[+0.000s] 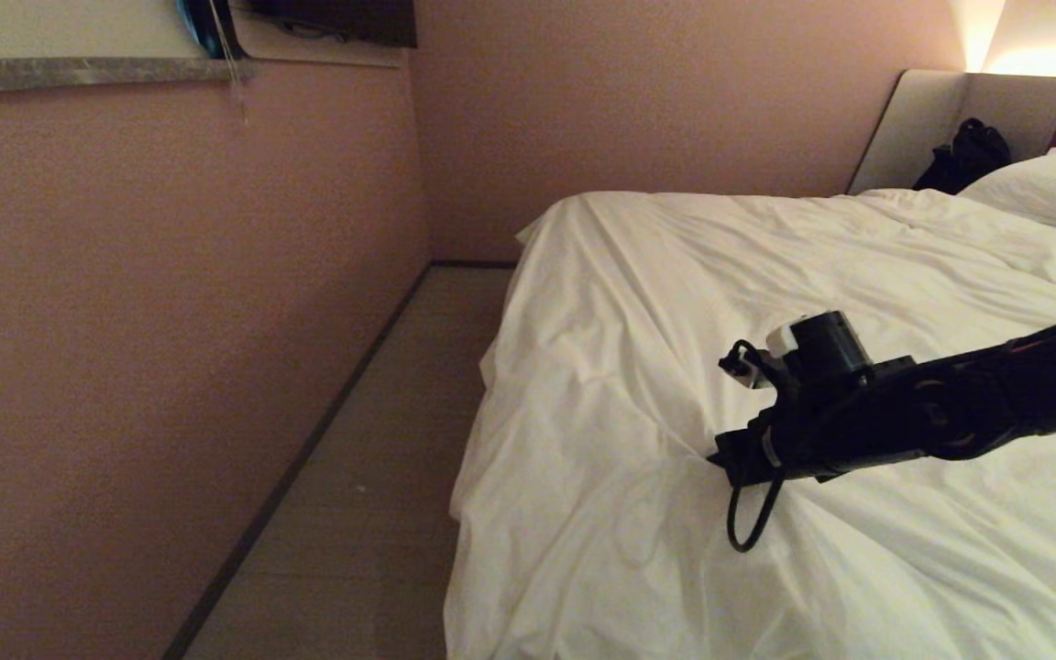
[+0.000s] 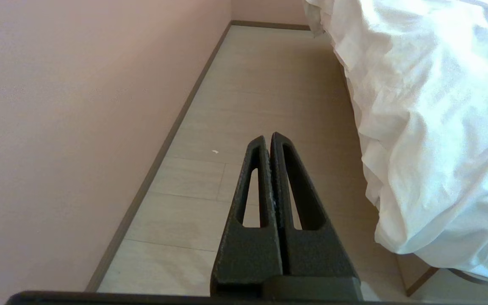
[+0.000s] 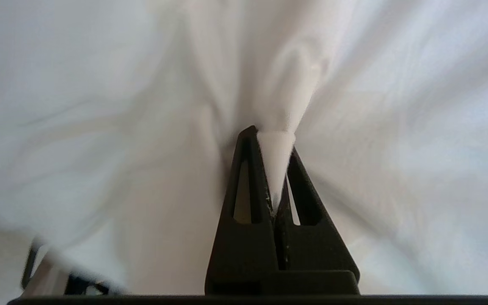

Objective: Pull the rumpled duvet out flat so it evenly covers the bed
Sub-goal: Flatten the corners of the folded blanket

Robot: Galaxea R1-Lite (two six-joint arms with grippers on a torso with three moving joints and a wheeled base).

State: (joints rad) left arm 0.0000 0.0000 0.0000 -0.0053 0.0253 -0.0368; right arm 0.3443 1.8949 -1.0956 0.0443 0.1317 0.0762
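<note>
The white, wrinkled duvet lies over the bed and hangs down its near side toward the floor. My right arm reaches in from the right, low over the duvet. The right gripper is shut on a pinched fold of the duvet, and cloth wedges between its fingertips in the right wrist view. Creases radiate from that pinch. My left gripper is shut and holds nothing. It hangs over the floor beside the duvet's hanging edge.
A pink wall runs close along the bed, leaving a narrow strip of wood floor. A white pillow and a black bag lie at the headboard end. A lit lamp glows at the far right.
</note>
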